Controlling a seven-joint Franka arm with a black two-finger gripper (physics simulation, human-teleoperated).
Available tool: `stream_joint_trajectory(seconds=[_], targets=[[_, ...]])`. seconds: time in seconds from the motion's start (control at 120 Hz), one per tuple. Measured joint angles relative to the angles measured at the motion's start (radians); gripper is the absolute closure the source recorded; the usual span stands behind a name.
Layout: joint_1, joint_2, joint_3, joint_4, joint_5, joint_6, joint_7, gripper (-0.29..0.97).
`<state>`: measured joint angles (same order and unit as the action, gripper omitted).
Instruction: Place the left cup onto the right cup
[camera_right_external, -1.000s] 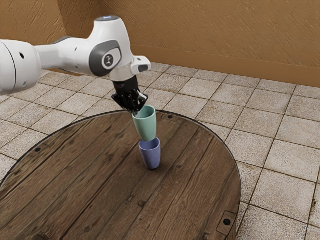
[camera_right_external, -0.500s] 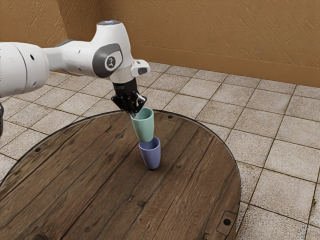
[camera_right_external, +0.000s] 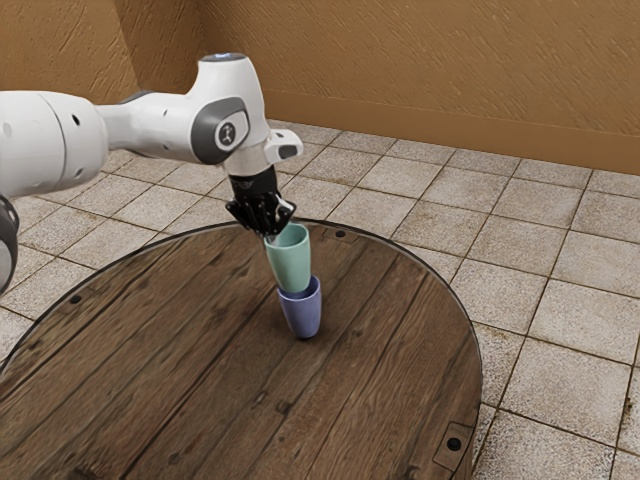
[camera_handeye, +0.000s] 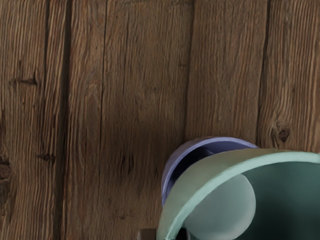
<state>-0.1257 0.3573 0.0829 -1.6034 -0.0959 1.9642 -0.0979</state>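
Note:
A green cup (camera_right_external: 288, 262) stands with its base inside a purple cup (camera_right_external: 301, 311) near the middle of the round wooden table (camera_right_external: 150, 380). It leans slightly toward the exterior view's left. My gripper (camera_right_external: 274, 231) comes down from the upper left and is shut on the green cup's rim on that side. In the wrist view the green cup's rim (camera_handeye: 210, 174) lies just under my hand, with the purple cup's rim (camera_handeye: 200, 145) showing behind it over the table planks (camera_handeye: 100, 100).
The table's edge curves round at the exterior view's right, with metal brackets (camera_right_external: 452, 443) on its rim. Beyond it lies a tiled floor (camera_right_external: 560, 250) and a brown wall (camera_right_external: 450, 60). Bare planks surround the stacked cups.
My gripper has come down with the green cup. The cup now sits deeper in the purple cup and leans about as much as before.

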Motion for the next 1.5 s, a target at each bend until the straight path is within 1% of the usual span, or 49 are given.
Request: stream_joint_trajectory(seconds=[0.567,0.758,0.833,0.917,1.017,1.142,1.317,1.433,1.5], targets=[[0.000,0.043,-0.001,-0.005,-0.037,0.030,0.004,0.78],[0.000,0.038,-0.007,-0.007,-0.046,0.047,0.008,0.37],[0.000,0.033,-0.008,-0.009,-0.047,0.049,0.010,0.26],[0.001,0.026,-0.008,-0.011,-0.046,0.049,0.012,0.17],[0.000,0.004,-0.008,-0.019,-0.044,0.049,0.014,0.11],[-0.010,-0.045,-0.007,-0.044,-0.039,0.047,0.016,0.06],[-0.052,-0.136,-0.005,-0.064,-0.036,0.029,0.019,0.03],[-0.058,-0.175,-0.003,-0.067,-0.034,0.002,0.022,0.02],[-0.057,-0.193,-0.002,-0.067,-0.013,-0.012,0.035,0.01]])
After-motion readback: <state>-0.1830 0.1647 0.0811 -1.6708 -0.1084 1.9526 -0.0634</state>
